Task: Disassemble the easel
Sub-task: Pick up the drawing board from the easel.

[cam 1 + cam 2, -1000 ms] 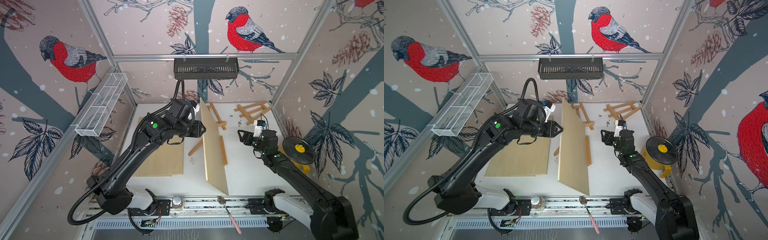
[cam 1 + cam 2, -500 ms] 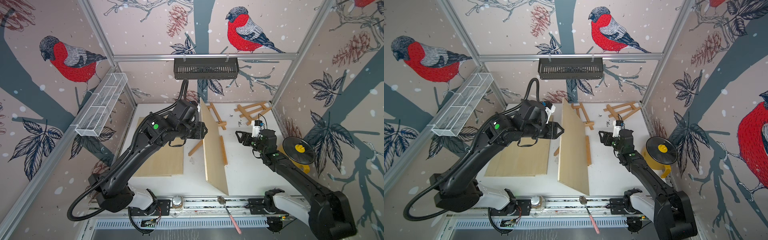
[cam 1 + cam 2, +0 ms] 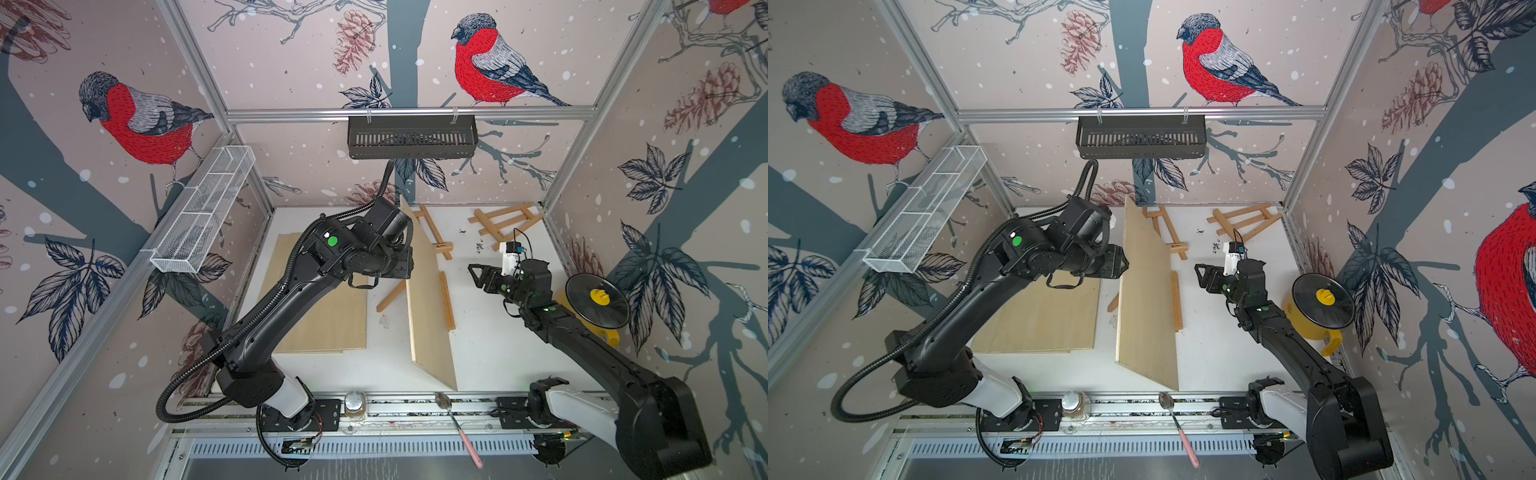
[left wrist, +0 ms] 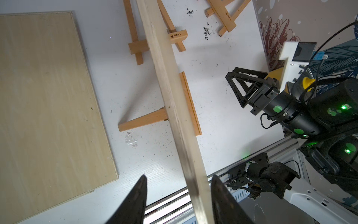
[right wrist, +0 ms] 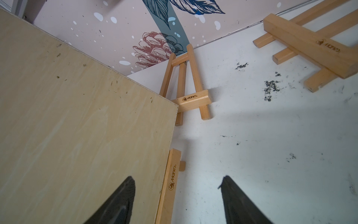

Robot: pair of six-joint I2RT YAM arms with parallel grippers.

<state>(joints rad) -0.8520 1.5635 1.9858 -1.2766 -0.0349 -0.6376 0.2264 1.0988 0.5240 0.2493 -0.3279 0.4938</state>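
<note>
Left gripper [image 4: 178, 176] has come in from the left and opened up. A second ago it sat short of the board [image 3: 428, 307] with its jaws narrower, and now they stand spread astride the board's top edge! In the left wrist view the edge runs right between the fingers [image 4: 142, 186]. One finger sits just beside the wood and the other stands clear, so there's no pinch. Right gripper [image 3: 474, 276] has barely stirred, edging a touch left. It hovers to the right of the board, jaws spread, nothing between them.

The easel [image 3: 446, 299] stands mid-table, not yet taken apart. Its ledge shows along the board's right face, its back leg [image 3: 390, 297] pokes out to the left on the table [image 3: 490, 345], and the board leans upright on it. At the far edge a second easel [image 3: 434, 232] lies flat, partly hidden by the board. A third easel [image 3: 505, 222] lies in the far right corner. A flat board [image 3: 324, 307] lies on the left, under the left arm. A yellow pot [image 3: 1304, 328] with a black lid [image 3: 596, 301] sits by the right wall, and a spoon [image 3: 457, 428] rests on the near rail.
</note>
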